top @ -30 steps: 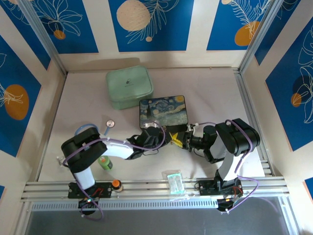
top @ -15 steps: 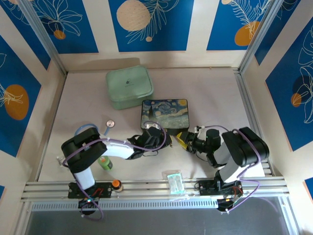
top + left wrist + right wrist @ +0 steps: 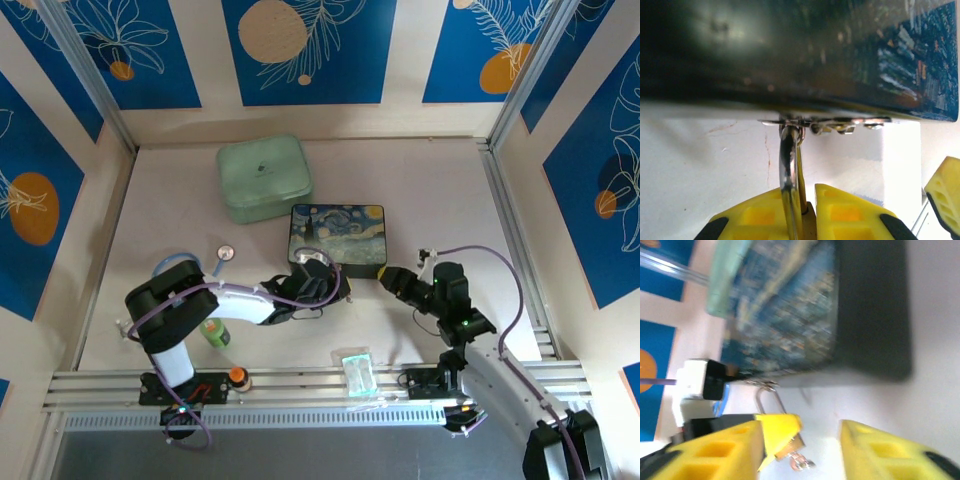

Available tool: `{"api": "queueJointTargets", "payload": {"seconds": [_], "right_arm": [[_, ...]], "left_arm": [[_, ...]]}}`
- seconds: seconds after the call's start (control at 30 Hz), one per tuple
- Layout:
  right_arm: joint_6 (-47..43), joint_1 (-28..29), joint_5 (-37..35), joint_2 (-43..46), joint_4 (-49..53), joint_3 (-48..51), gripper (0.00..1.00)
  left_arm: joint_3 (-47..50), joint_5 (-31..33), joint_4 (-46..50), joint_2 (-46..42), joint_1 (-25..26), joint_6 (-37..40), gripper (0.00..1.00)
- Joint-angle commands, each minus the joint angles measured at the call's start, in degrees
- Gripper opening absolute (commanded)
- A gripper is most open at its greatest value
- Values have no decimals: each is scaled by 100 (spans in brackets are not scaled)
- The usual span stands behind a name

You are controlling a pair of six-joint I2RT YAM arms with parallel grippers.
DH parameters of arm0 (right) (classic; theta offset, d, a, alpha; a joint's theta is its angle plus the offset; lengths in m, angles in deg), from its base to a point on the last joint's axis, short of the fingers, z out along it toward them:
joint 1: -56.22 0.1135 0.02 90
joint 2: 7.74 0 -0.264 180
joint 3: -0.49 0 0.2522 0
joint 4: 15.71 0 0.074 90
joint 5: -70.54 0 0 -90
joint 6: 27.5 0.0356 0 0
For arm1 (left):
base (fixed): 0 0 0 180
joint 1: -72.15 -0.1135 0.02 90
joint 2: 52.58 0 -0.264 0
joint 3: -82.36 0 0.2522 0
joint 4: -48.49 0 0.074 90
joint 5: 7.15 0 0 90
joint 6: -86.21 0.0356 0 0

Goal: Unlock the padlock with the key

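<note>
Against the near wall of the starry-night box [image 3: 337, 238], the padlock [image 3: 790, 445] hangs by its shackle [image 3: 788, 160] from the box's clasp [image 3: 790, 121]. Its brass body is pinched in the closed left gripper [image 3: 802, 201], whose yellow finger covers part of it. A small silvery piece, seemingly the key [image 3: 801, 462], sticks out beneath the body. Just to the right, the right gripper [image 3: 385, 278] faces the lock with its fingers about half open. Behind the box lies a green case [image 3: 265, 178]. A round silver disc [image 3: 226, 253], a green bottle [image 3: 214, 333] and a clear packet [image 3: 356, 370] sit well apart on the surface [image 3: 430, 190]
</note>
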Motion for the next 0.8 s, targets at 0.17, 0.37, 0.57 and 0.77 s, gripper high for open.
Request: {"api": "queueJointTargets", "payload": {"seconds": [0.17,0.37,0.57,0.77], "right_arm": [[-811,1402,-662,-903,1040,-535,22],[-781,2269,-1100,-2280,350,-958,17],[-711,2366,-1093,-3143,-409,-1162,10],[-523,2322,-979,-3232,-926,-1142,9]], "left_arm": [[-133,80,-66,-27,-53,-167,0],[-122,17,-127,-59,-52,-211,0],[-37,2,-190,-153,-52,-274,0],[0,-80,-323,-96,-9,-358,0]]}}
